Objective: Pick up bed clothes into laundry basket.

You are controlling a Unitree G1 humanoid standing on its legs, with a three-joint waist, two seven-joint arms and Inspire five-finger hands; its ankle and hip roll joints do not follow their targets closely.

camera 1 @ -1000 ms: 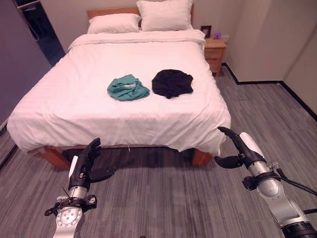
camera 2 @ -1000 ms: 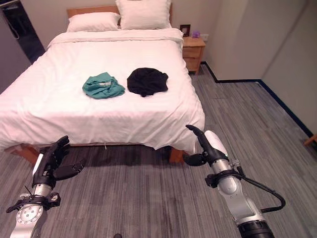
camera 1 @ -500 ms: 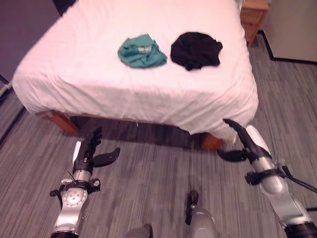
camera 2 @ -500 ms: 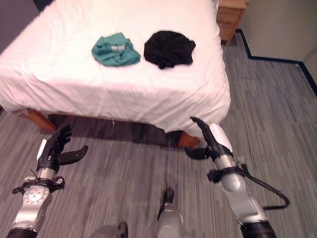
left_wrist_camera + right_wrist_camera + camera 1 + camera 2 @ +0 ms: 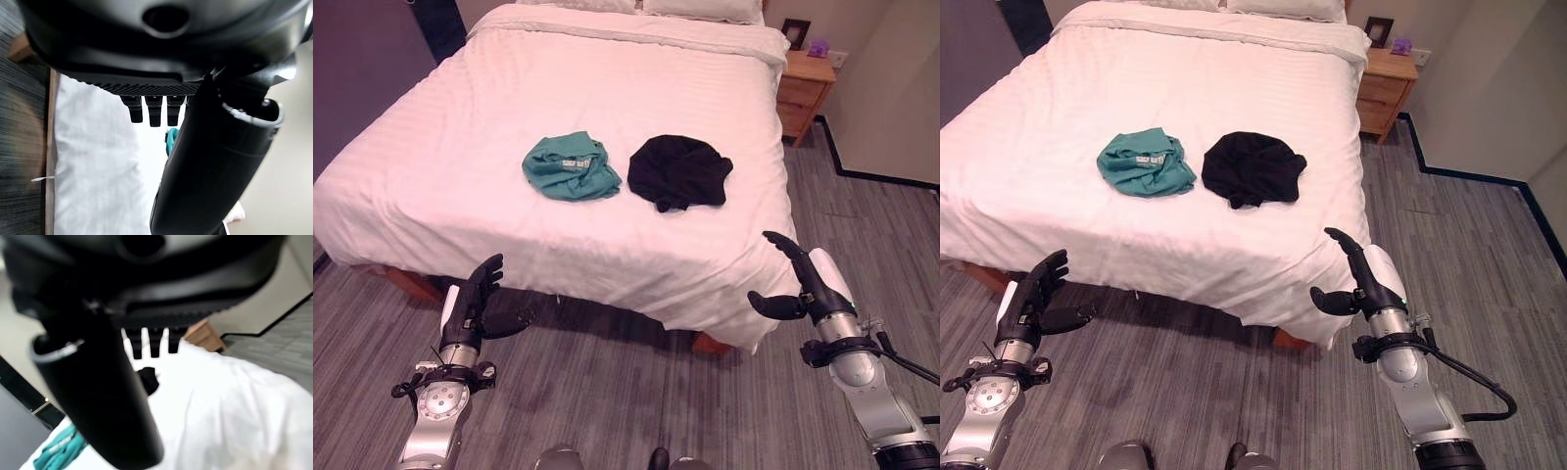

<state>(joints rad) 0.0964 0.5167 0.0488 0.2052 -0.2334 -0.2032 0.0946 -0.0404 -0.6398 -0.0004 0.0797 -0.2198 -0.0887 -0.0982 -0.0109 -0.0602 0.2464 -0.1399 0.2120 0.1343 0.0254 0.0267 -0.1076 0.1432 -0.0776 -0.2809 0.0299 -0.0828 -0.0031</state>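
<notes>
1. Bed (image 5: 431, 166): white striped cover, broad flat top, near edge hanging toward the grey plank floor (image 5: 607, 392). Soft surface under the clothes; likely to give under a pressing hand.
2. Black garment (image 5: 679, 172): crumpled heap on the bed, toward its right side, well in from the near edge. Judged light, limp, no stiffness; should bunch in the grip. Best taken at the raised middle folds, pinching cloth only, not the sheet below.
3. Teal garment (image 5: 567, 166): crumpled heap just beside the black one, to its left, apart from it. Same handling expected: soft, light, not fragile. White label patch on top; take hold at the highest fold.
4. Right hand (image 5: 800, 286): held before the bed's near right corner, fingers extended, thumb spread, nothing held.
5. Left hand (image 5: 475, 308): low before the near edge, fingers straight, thumb out, nothing held.
6. Both hands well apart from both garments; reach across the cover needed. No laundry basket seen.
</notes>
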